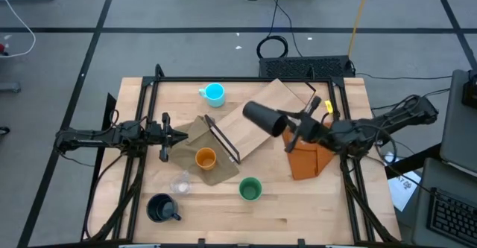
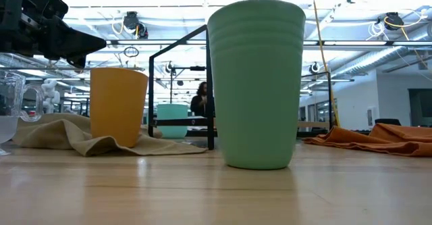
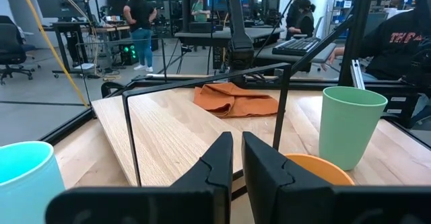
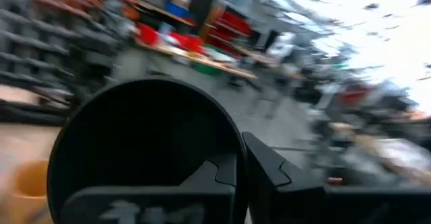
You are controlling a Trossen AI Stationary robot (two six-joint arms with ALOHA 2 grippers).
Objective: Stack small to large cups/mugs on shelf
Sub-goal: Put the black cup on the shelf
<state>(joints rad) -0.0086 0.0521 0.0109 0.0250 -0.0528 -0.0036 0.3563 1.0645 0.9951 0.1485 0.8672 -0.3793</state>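
A: Why is the black tumbler (image 1: 262, 117) tilted above the shelf (image 1: 257, 121)?
B: The right gripper (image 1: 291, 128) clamps its rim, carrying it.
A: And the left gripper (image 1: 181, 135)?
B: Nearly closed, empty, waiting beside the orange cup (image 1: 206, 158).

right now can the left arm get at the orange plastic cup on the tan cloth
Probably yes. The left gripper hangs empty, fingers nearly shut, just beside the orange plastic cup standing upright on the tan cloth. Nothing stands between them; the pale plywood shelf lies beyond the cup, and the right gripper holds the black tumbler farther off.
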